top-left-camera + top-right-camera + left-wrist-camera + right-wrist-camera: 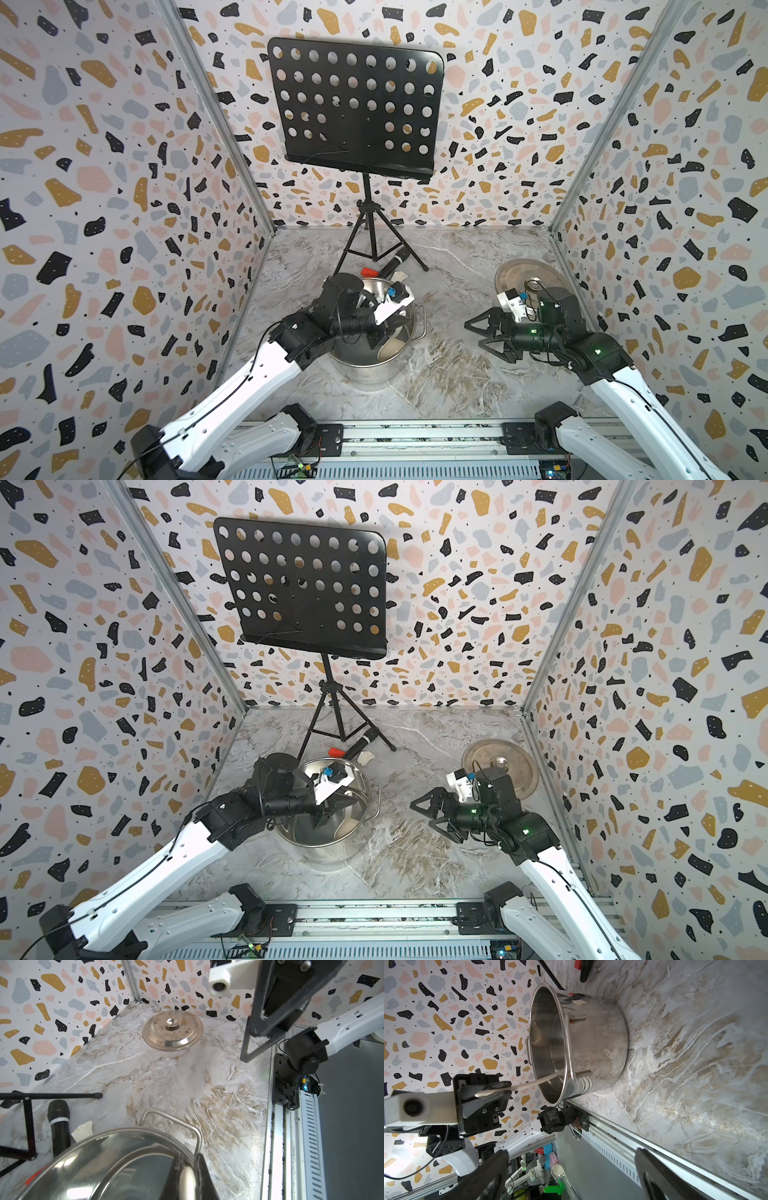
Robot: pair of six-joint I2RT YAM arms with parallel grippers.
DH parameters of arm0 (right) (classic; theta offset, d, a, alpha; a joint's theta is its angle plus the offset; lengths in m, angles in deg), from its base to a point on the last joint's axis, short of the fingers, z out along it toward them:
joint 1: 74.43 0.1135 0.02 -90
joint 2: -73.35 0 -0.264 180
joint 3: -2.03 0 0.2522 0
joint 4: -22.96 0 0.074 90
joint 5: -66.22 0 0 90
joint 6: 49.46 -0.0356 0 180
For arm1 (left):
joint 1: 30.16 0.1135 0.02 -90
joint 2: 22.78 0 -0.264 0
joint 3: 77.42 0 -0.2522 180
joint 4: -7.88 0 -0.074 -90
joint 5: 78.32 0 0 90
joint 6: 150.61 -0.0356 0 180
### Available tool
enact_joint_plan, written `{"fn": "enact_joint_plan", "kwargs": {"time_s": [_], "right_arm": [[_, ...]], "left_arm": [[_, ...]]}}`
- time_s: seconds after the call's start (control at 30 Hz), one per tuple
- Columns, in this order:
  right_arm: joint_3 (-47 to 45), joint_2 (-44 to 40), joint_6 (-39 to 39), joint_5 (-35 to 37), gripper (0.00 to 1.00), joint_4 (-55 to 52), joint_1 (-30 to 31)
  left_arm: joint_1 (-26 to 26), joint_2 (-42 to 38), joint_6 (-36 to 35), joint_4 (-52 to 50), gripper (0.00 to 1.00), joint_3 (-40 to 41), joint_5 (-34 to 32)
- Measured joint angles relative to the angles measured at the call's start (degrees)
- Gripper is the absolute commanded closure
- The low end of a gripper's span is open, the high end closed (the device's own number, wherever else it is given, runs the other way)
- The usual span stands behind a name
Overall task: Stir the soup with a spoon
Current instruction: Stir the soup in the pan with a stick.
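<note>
The soup is only a large shiny steel pot (365,368) (328,852) (83,1165) (600,1043) with wire loop handles; no liquid shows inside. My left gripper (386,332) (332,808) (188,1167) (496,1088) hangs over the right part of the pot's opening. It is shut on the thin handle of the cream-white spoon (187,1180) (533,1083). The spoon slants down into the pot, its round bowl (392,347) (349,829) resting low against the inner wall. My right gripper (473,334) (420,813) (571,1159) stands open and empty to the right of the pot, above the table.
A flat steel lid (523,274) (498,762) (172,1030) lies at the back right, behind my right arm. A black music stand (353,112) on a tripod stands behind the pot. A black microphone (397,264) (58,1126) and a small red thing (369,271) lie at its feet.
</note>
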Motion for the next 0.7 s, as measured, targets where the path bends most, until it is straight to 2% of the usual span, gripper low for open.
{"fn": "enact_joint_plan", "kwargs": {"time_s": [0.17, 0.33, 0.53, 0.7], "right_arm": [[0.0, 0.4, 0.0, 0.0, 0.00, 0.1, 0.0], [0.0, 1.4, 0.0, 0.0, 0.00, 0.6, 0.0], [0.0, 1.8, 0.0, -0.1, 0.00, 0.9, 0.0], [0.0, 1.7, 0.0, -0.1, 0.00, 0.9, 0.0]], "left_arm": [[-0.2, -9.6, 3.6, -3.0, 1.00, 6.8, -5.5], [0.9, -14.6, 9.9, -4.7, 1.00, 8.8, -16.5], [7.4, -11.7, 16.1, -7.6, 1.00, 6.8, -30.7], [10.3, -5.3, 16.4, -7.2, 1.00, 2.9, -36.4]]}}
